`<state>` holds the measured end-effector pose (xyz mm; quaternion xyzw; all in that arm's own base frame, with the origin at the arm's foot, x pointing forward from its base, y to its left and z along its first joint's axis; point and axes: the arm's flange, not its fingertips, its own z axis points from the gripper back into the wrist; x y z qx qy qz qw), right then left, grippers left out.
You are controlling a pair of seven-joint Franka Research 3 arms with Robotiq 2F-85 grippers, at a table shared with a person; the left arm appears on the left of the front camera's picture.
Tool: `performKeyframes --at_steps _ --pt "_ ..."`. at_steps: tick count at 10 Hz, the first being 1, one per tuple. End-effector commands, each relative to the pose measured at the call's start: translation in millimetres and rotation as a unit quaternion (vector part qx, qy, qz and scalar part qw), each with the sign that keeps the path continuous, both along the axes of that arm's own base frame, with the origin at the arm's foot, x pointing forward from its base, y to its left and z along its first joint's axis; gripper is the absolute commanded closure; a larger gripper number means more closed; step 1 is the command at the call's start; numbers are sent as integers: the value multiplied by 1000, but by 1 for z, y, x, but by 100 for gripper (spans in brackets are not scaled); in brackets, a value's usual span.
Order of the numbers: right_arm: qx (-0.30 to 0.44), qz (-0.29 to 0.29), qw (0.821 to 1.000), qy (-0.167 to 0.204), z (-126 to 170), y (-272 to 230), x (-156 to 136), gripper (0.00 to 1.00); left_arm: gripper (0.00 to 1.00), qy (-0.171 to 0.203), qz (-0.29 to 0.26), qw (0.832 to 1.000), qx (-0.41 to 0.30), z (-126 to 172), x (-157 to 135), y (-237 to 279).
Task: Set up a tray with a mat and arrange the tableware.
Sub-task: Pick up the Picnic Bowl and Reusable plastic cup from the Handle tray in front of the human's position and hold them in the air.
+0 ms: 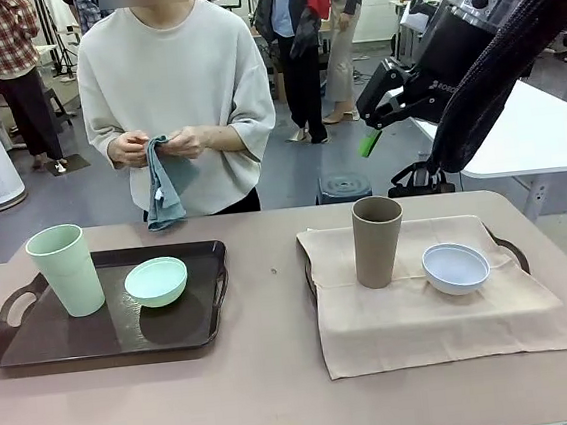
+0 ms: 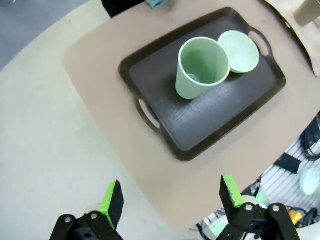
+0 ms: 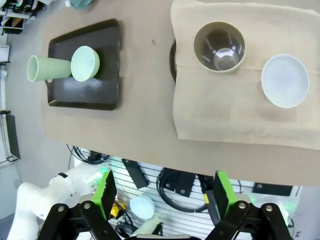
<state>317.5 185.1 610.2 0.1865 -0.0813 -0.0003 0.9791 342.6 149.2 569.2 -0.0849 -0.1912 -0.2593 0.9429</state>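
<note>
Mint tumbler (image 1: pixel 65 271) and mint bowl (image 1: pixel 156 282) stand mouth-up on the dark tray (image 1: pixel 35 342), counter (image 1: pixel 281 394) left. Tan tumbler (image 1: pixel 378 241) and pale bowl (image 1: pixel 456 267) stand mouth-up on the beige mat (image 1: pixel 425 324), right. Left gripper (image 2: pixel 170 200) and right gripper (image 3: pixel 162 192): fingers apart, empty.

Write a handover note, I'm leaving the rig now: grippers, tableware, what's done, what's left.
Left gripper: open, empty, high over the table edge near the left tray.
Right gripper: open, empty, raised high.
Right tray: covered by the mat, with the brown tumbler and white bowl on it. Looks done.
The left tray has no mat; the green tumbler and green bowl sit straight on it.
Person's hands hold a cloth.
Left: probably a mat under the green pair.
</note>
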Motion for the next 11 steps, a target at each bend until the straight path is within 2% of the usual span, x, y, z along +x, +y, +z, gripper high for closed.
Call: performKeyframes --at_steps 1,2,3,4,6,8,9,11 --pt "-2 -6 1000 -3 -3 0 -3 0 0 -1 3 1000 3 3 0 0" --pt "0 0 1000 0 0 0 0 0 0 0 0 1000 0 0 0 0" --pt "5 9 1000 9 -5 10 8 0 0 10 -55 998 4 -6 16 -13" --pt "-7 37 999 27 -11 35 20 0 0 35 -93 994 34 -5 34 -22" --pt "-23 85 995 48 -18 85 42 0 0 49 -157 985 59 2 38 -17" --pt "-29 108 992 59 -31 144 68 0 0 28 -225 971 70 0 52 -11" --pt "-38 112 991 65 -39 169 77 0 0 18 -259 965 48 -1 58 -5" --pt "-34 115 991 66 -50 215 97 0 0 5 -351 936 -23 -12 80 8"
